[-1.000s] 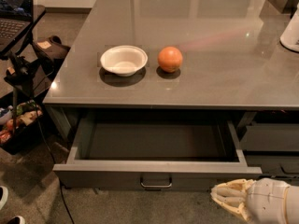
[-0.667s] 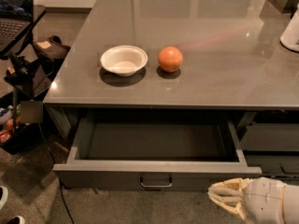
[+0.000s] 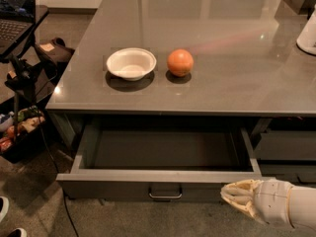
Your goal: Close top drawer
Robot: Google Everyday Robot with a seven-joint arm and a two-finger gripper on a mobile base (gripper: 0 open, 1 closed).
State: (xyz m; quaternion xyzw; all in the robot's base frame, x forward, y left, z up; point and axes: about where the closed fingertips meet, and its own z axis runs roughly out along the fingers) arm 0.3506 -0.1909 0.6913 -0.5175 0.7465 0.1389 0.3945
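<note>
The top drawer (image 3: 163, 176) is standing pulled out beneath the table's (image 3: 232, 83) front edge, with its dark inside showing and its metal loop handle (image 3: 165, 195) sitting centred on the front. The gripper (image 3: 236, 195) is hovering at the drawer front's right end, below the table's front-right corner; it is closed. A white bowl (image 3: 131, 63) and an orange (image 3: 180, 62) are resting side by side, apart, towards the front-left corner.
</note>
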